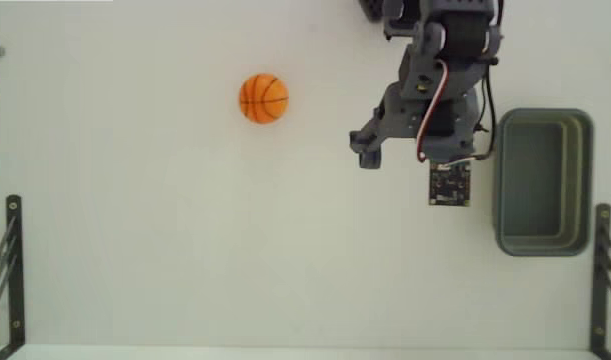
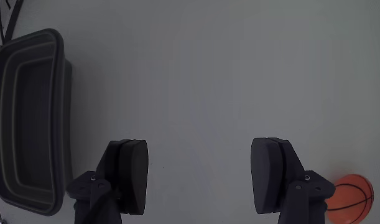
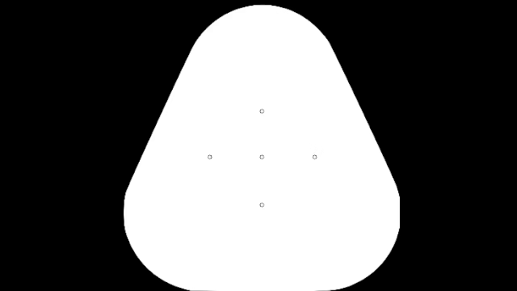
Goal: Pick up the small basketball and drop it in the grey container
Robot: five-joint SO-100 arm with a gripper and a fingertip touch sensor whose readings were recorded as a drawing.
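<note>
Claw [image 2: 199, 180] wide open and empty; ball [image 1: 263, 98] off to its side, tub [image 1: 543, 181] on the other side.

In the fixed view the ball sits alone on the white table [image 1: 135, 230], well apart from the arm [image 1: 435, 90] and to its upper left, while the tub lies just right of the arm. In the wrist view the 2 fingers [image 2: 130, 174] stand far apart with bare table between them; the ball [image 2: 351, 198] peeks out at the lower right, behind the right finger, and the tub [image 2: 28, 118] fills the left edge. So the ball is outside the jaws' gap: the reach likely needs a swing away from the tub before any closing.
</note>
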